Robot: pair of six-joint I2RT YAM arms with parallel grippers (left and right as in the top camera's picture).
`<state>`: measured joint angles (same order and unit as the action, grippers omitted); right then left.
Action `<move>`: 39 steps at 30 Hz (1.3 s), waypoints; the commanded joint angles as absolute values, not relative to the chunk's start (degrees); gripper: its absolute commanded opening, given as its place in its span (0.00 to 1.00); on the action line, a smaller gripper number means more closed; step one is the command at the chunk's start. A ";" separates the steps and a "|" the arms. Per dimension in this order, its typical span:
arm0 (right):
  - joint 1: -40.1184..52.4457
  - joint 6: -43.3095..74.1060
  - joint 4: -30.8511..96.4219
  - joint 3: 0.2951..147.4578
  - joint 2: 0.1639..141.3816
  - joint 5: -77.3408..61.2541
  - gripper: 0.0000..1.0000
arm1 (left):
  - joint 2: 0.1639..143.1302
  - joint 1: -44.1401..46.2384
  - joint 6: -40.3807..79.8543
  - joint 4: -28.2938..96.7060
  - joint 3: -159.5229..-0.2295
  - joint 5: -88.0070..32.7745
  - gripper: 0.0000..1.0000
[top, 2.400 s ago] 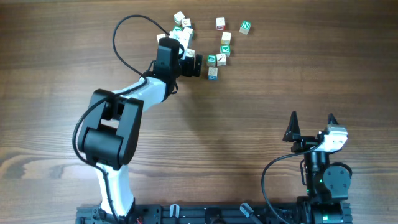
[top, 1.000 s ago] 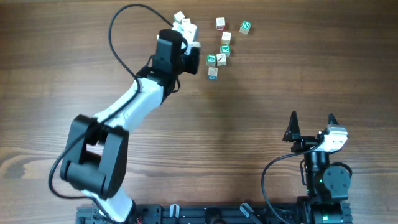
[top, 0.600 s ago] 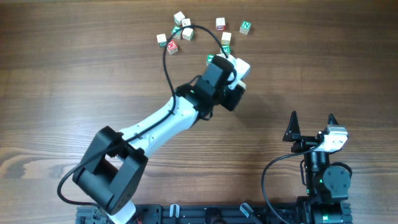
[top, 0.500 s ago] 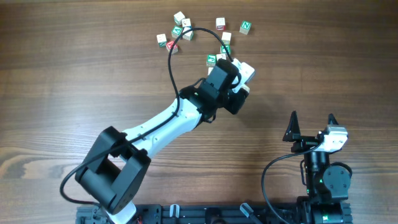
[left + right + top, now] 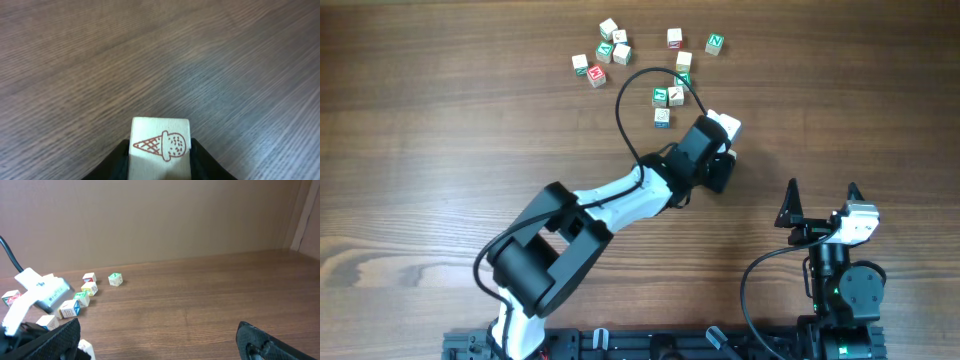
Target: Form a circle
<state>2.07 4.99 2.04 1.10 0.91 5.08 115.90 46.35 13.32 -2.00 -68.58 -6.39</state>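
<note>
A pale wooden block (image 5: 160,150) is clamped between the two dark fingers (image 5: 119,165) of the left gripper (image 5: 160,162), which is closed tight against its sides. Only the finger ends are shown at the bottom edge of the left wrist view, and the lower part of the block is cut off there. In the overhead view the held block is partly visible at the fingertips of the left arm (image 5: 620,195), which is stretched to a spot right of centre over the table (image 5: 440,150).

The cluster of six blocks (image 5: 597,75), with red, green and pale faces, is found near the top edge, left of centre, well apart from the held block. No ring can be made out. Loose blocks (image 5: 662,117) are scattered between the cluster and the wrist, the nearest lying just up and left of it.

The right gripper (image 5: 822,200) is seen at the lower right with its fingers spread wide and nothing between them.

An ice-cream cone, drawn in reddish-brown lines and lying on its side, is shown on the face of the held block. A white "N" can be read on a green block (image 5: 716,43) at the upper right of the scatter. The marks on the other blocks are too small to be read.
</note>
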 commanded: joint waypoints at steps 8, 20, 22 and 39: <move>2.28 4.51 1.74 1.48 0.64 4.58 1.00 | 120.77 46.76 14.41 -2.37 -68.58 -0.95 0.47; 2.28 4.51 1.74 1.48 0.64 4.58 1.00 | 120.09 46.76 14.37 -2.42 -68.60 -0.97 0.66; 2.31 4.54 1.76 1.48 0.64 4.58 1.00 | 117.69 46.76 14.35 -2.42 -68.60 -0.95 0.92; 2.28 4.54 1.76 1.48 0.64 4.60 1.00 | 112.07 28.69 12.47 -3.11 -68.60 2.31 1.00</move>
<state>2.07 4.99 2.04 1.10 0.91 5.08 107.68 30.65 13.19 -2.44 -68.53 6.11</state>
